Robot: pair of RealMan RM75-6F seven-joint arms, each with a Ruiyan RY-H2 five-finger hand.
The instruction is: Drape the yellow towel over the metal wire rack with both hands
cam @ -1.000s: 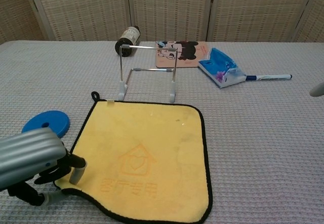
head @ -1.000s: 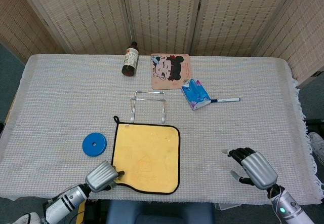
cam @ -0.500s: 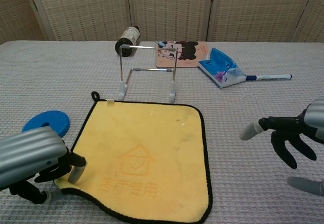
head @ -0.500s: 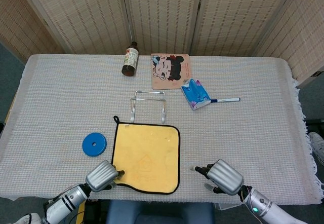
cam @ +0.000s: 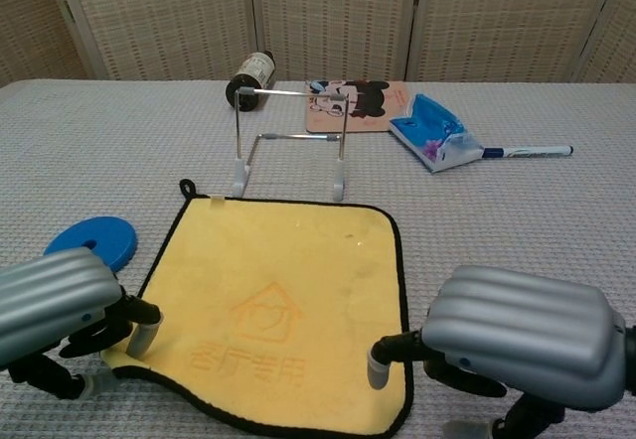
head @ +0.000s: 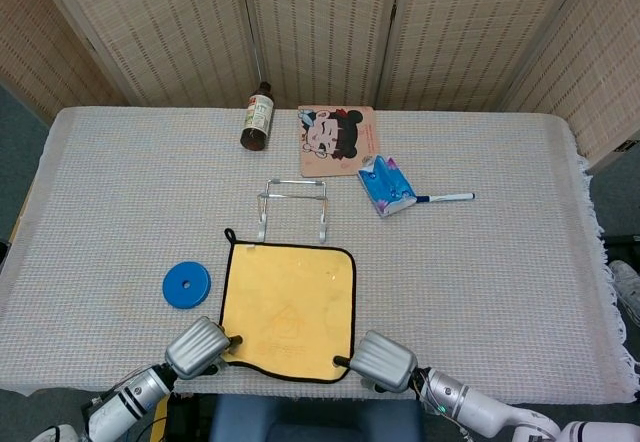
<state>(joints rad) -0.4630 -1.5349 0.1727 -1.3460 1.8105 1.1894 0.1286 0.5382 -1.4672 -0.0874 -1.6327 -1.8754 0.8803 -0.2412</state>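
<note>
The right robot hand point(cam: 517, 345) is sweeping in to the yellow towel point(head: 288, 307), fingertips touching its near right corner, not yet gripping; the left robot hand point(cam: 60, 310) is still pinching the near left corner. The towel is lying flat on the desk point(head: 500, 262) before the metal wire rack point(head: 293, 207), so lifting looks imminent.

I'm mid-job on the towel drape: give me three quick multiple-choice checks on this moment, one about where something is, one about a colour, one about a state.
1. Where is the metal wire rack relative to the yellow towel?
A. just beyond its far edge
B. on top of it
C. at its right side

2. What colour is the flat round disc left of the towel?
A. red
B. blue
C. green

3. How does the towel lie?
A. draped over the rack
B. bunched in a ball
C. flat on the table

Answers:
1 A, the rack's feet stand just past the towel's far edge.
2 B, the disc is plainly blue in both views.
3 C, it is spread flat, with the left hand and right hand at its near corners.
</note>
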